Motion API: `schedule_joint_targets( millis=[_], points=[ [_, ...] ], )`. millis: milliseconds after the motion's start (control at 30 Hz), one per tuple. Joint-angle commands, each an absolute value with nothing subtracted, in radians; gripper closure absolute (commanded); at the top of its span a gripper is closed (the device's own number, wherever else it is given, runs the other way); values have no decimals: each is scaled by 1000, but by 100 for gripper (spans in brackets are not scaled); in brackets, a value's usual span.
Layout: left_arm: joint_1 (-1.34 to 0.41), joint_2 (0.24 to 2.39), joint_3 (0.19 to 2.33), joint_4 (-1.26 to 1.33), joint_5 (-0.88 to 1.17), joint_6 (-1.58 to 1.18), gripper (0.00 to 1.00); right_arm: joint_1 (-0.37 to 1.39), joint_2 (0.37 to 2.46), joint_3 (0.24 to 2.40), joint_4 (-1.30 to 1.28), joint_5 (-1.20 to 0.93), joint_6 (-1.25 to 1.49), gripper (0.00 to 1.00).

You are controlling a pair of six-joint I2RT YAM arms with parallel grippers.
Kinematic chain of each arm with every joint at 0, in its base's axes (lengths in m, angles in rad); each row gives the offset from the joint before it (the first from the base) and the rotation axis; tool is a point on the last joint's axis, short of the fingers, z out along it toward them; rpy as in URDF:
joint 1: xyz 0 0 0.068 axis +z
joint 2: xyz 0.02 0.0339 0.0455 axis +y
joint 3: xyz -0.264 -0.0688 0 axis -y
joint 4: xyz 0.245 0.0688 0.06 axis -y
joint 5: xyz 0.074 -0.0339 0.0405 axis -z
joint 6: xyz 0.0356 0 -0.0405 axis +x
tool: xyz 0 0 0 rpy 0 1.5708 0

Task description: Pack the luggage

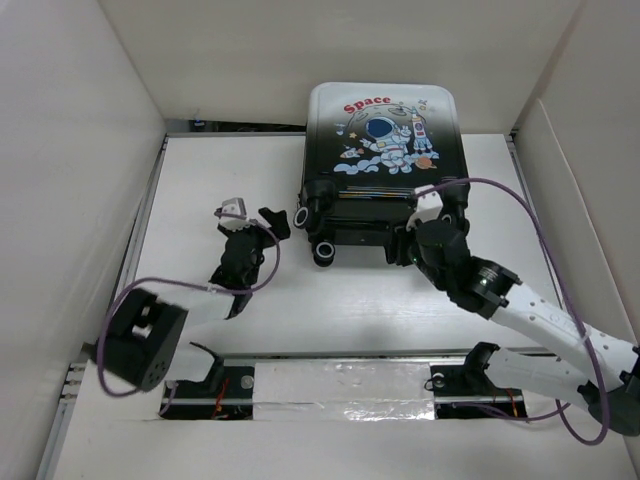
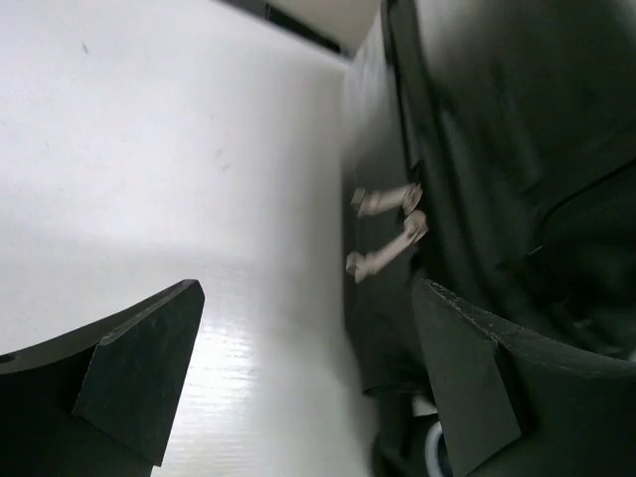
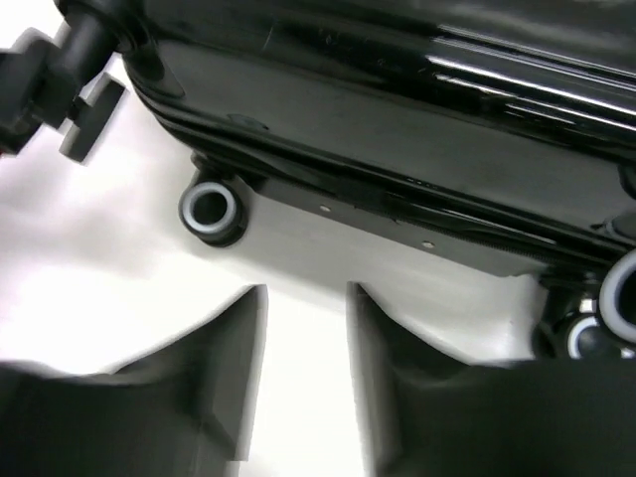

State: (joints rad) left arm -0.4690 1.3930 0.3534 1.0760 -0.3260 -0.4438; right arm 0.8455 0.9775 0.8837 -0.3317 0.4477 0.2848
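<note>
The luggage (image 1: 385, 130) lies flat and closed at the back of the table, astronaut print up, black wheels (image 1: 324, 250) facing the near side. My left gripper (image 1: 252, 218) stands open beside its near left corner, with only bare table between the wide-spread fingers. In the left wrist view the left gripper (image 2: 308, 348) sits beside the luggage's dark side (image 2: 457, 149), where pale zipper pulls (image 2: 388, 229) hang. My right gripper (image 1: 398, 248) is at the near right edge. In the right wrist view the right gripper (image 3: 306, 328) is open on nothing, just short of the luggage (image 3: 397, 99) and a wheel (image 3: 209, 209).
White walls (image 1: 80, 150) box in the table on three sides. A taped rail (image 1: 330, 385) runs along the near edge between the arm bases. A purple cable (image 1: 520, 200) loops over the right arm beside the suitcase.
</note>
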Motion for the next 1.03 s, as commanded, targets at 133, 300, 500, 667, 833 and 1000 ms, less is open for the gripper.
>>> schedule_joint_targets(
  millis=[133, 300, 500, 667, 833, 1000],
  points=[
    [-488, 912, 341, 813, -442, -632, 6, 848, 734, 868, -290, 505, 227, 2],
    [-497, 622, 390, 560, -351, -672, 1, 848, 557, 861, -313, 621, 206, 0],
    [-506, 448, 423, 450, -209, -696, 1, 848, 391, 839, -331, 744, 216, 0],
    [-506, 428, 466, 434, -120, -673, 1, 848, 386, 799, -287, 712, 210, 0],
    [-506, 485, 459, 463, -110, -672, 1, 848, 483, 833, -308, 678, 225, 0],
    [-506, 551, 471, 540, -81, -675, 1, 848, 518, 825, -247, 632, 226, 0]
  ],
)
